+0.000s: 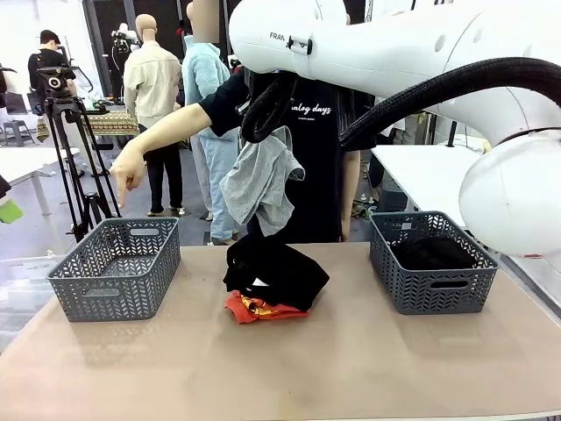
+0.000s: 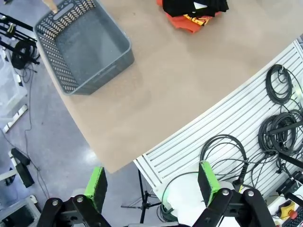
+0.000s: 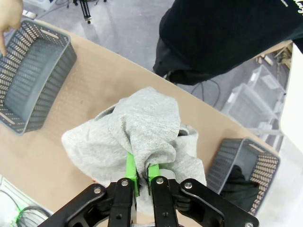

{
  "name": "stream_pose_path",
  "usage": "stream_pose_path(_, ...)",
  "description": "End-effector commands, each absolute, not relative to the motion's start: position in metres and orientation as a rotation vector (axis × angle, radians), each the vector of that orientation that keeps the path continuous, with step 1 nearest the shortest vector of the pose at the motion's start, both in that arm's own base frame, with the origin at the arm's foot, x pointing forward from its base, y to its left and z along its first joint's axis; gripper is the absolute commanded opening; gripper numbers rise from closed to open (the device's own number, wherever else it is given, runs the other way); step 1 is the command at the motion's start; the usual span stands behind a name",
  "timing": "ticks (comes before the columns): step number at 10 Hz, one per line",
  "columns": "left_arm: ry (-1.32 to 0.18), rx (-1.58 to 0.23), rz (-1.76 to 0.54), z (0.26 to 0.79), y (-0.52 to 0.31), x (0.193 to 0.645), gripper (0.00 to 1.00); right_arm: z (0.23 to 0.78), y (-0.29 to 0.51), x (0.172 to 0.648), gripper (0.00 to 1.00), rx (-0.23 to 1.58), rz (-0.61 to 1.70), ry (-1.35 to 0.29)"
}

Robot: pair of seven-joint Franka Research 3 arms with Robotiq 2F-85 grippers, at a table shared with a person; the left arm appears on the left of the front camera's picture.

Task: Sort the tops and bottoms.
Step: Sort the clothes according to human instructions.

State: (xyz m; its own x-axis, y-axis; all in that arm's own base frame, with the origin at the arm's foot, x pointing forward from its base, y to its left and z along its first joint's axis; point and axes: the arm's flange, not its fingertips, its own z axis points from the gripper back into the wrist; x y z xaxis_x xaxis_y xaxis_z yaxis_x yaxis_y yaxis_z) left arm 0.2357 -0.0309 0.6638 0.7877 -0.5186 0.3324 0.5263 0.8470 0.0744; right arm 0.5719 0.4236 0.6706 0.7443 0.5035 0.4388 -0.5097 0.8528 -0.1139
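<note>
Grey plastic basket (image 1: 105, 281) left of the clothes pile (image 1: 289, 285) is empty, and a person's hand (image 1: 127, 171) points down at it. The left gripper (image 2: 151, 183) hangs wide open, well away from the pile, holding nothing. Straight above the pile, the right gripper (image 3: 141, 172) is clamped on a fold of the light grey top (image 1: 260, 184). It dangles clear of the black bottoms (image 1: 263, 259) and orange-red top (image 1: 250, 309) underneath. The right-hand basket (image 1: 434, 294) already has a black garment (image 1: 434, 253) in it. My worry: it's a thin pinch, so a quick swing leftward could shake the top loose or drape it over the rim.
</note>
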Motion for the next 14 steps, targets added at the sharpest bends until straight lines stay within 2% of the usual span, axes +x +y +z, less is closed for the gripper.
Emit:
stream_pose_path(1, -0.349, -0.020, -0.571, 0.666, -0.031, 0.237, 1.00, 0.672, 0.456, 0.577, 0.00, 0.204, 0.681, -0.648)
stream_pose_path(3, -0.349, -0.020, -0.571, 0.666, -0.031, 0.237, 1.00, 0.675, 0.531, 0.586, 0.00, 0.558, 0.810, -0.814)
stream_pose_path(4, -0.349, -0.020, -0.571, 0.666, -0.031, 0.237, 1.00, 0.673, 0.557, 0.590, 0.00, 0.603, 0.819, -0.837)
stream_pose_path(7, -0.349, -0.020, -0.571, 0.666, -0.031, 0.237, 1.00, 0.637, 0.620, 0.610, 0.00, 0.702, 0.833, -0.777)
stream_pose_path(8, -0.349, -0.020, -0.571, 0.666, -0.031, 0.237, 1.00, 0.622, 0.631, 0.611, 0.00, 0.711, 0.851, -0.702)
stream_pose_path(9, -0.349, -0.020, -0.571, 0.666, -0.031, 0.237, 1.00, 0.614, 0.580, 0.557, 0.00, 0.668, 0.817, -0.815)
stream_pose_path(12, -0.349, -0.020, -0.571, 0.666, -0.031, 0.237, 1.00, 0.614, 0.580, 0.557, 0.00, 0.668, 0.817, -0.815)
stream_pose_path(14, -0.349, -0.020, -0.571, 0.666, -0.031, 0.237, 1.00, 0.592, 0.584, 0.562, 0.00, 0.701, 0.784, -0.849)
